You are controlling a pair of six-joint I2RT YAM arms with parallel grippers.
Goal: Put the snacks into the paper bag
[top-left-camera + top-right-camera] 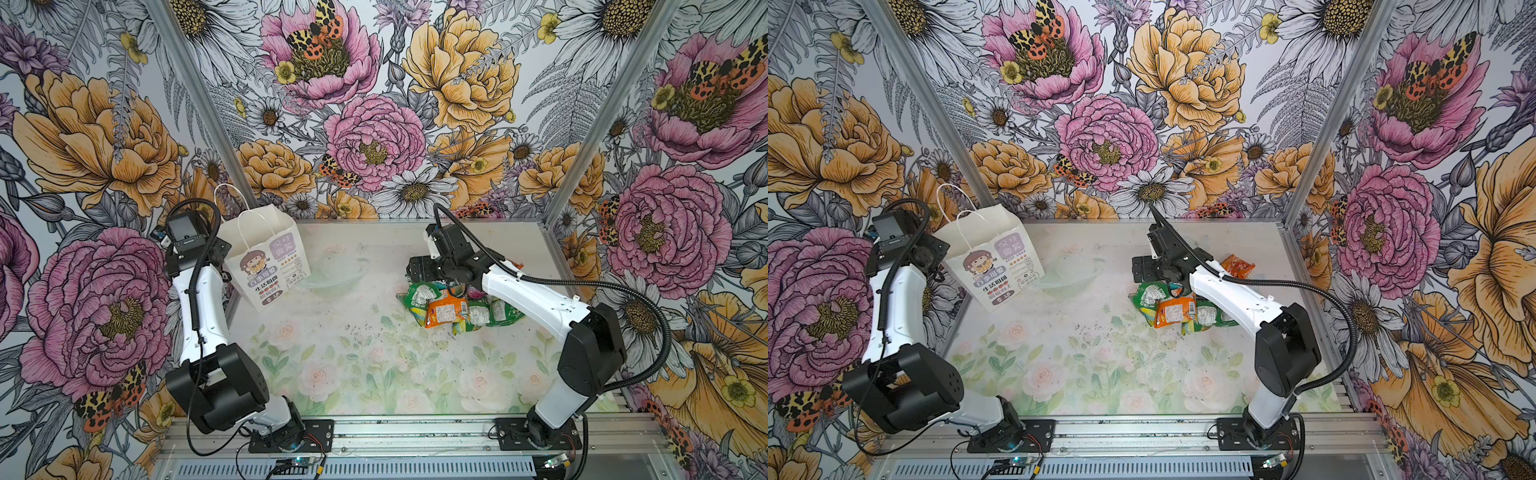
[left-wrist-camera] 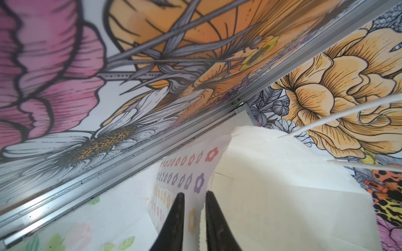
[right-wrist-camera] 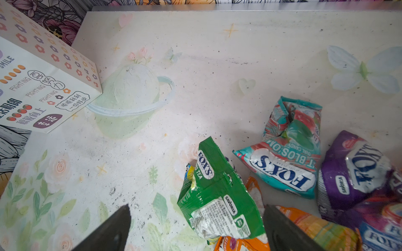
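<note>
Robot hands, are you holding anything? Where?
Left gripper straddles the side wall of the paper bag near its rim; firm grip cannot be told. Right gripper, open over the snacks, holds nothing.

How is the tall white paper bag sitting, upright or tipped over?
Upright: the tall white paper bag stands on its base in both top views, open mouth facing up.

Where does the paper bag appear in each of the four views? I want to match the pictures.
Top view: paper bag stands at the back left corner of the table.
Top view: same corner.
Left wrist: close up, open mouth just beyond the left gripper.
Right wrist: its printed lower corner, away from the snacks.
Landmark: the ringed planet print beside the bag, in both top views and the right wrist view only.
</note>
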